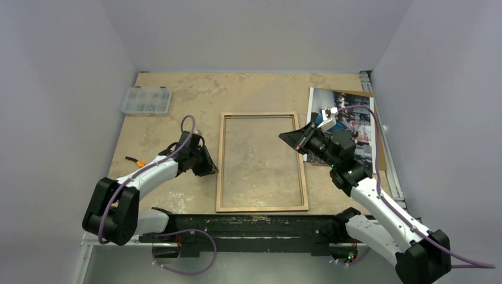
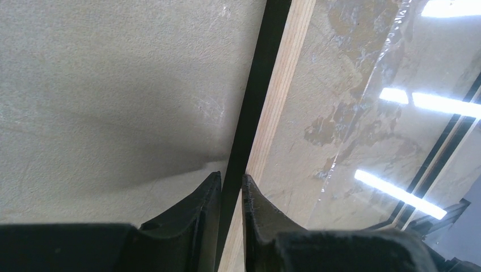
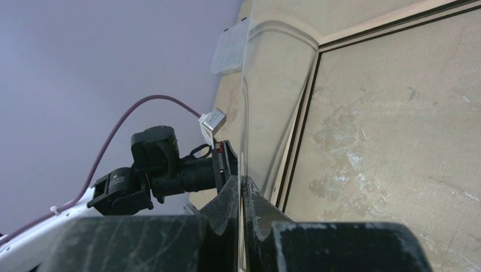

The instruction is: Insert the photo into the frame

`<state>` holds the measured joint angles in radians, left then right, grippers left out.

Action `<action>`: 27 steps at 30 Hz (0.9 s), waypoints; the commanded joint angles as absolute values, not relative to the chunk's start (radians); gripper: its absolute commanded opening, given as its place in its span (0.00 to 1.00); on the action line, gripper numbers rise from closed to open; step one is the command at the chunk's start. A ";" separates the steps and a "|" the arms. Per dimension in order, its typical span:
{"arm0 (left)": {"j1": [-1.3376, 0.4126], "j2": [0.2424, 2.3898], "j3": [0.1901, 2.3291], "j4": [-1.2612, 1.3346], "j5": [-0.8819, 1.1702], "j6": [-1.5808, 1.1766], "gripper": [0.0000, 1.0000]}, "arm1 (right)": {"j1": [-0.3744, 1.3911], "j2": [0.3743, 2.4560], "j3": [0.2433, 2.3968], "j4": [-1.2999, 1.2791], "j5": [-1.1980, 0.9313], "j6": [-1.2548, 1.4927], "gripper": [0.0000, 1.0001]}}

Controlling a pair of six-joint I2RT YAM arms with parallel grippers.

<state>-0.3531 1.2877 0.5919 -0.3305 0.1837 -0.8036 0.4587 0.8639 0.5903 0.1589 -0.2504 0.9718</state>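
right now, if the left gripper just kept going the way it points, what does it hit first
Most likely the frame: its left rail sits between the left gripper's fingers, with the clear sheet just past it. Depth is hard to judge here.

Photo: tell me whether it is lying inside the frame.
No, the photo lies off to the right, outside the frame, and only tabletop shows through the frame's opening.
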 commanded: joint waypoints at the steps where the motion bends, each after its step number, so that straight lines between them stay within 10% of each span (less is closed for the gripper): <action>1: -0.347 1.307 0.607 -0.356 0.138 -0.768 0.18 | 0.475 0.872 0.598 0.235 -0.244 0.972 0.00; 27: -0.346 1.313 0.620 -0.393 0.121 -0.763 0.17 | 0.490 0.836 0.571 0.201 -0.315 1.057 0.00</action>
